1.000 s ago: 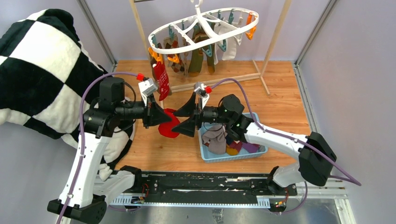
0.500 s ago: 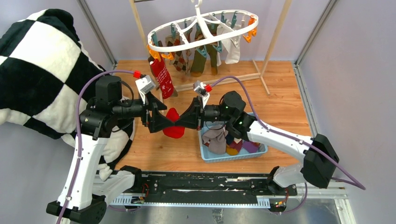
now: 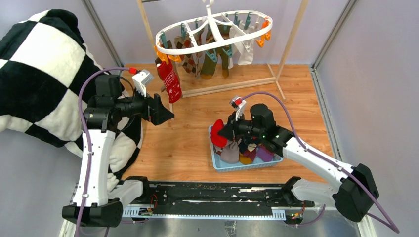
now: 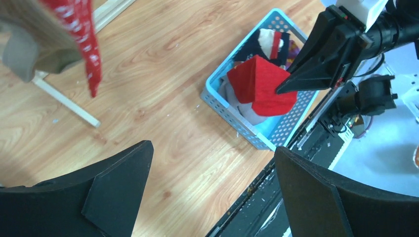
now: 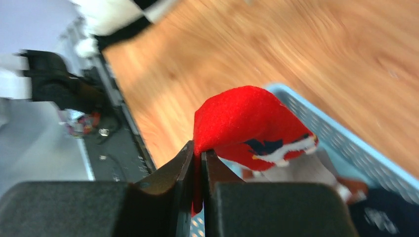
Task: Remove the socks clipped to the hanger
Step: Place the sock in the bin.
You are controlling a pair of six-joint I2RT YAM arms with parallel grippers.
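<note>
Nearest, the right gripper [image 3: 221, 134] is clamped together on a folded red sock [image 3: 218, 140]. The sock sticks out past its fingertips over the left end of the blue basket [image 3: 247, 167], where loose socks [image 3: 230, 150] lie. Farther out on the left, the left gripper [image 3: 164, 109] stands wide apart, holding nothing. Near it hangs a red patterned sock [image 3: 169, 81], clipped beside several hanging socks [image 3: 207, 61] to the hanger [image 3: 212, 22] at the back.

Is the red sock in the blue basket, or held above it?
Held: the right gripper is shut on the red sock, which hangs over the blue basket edge.
</note>
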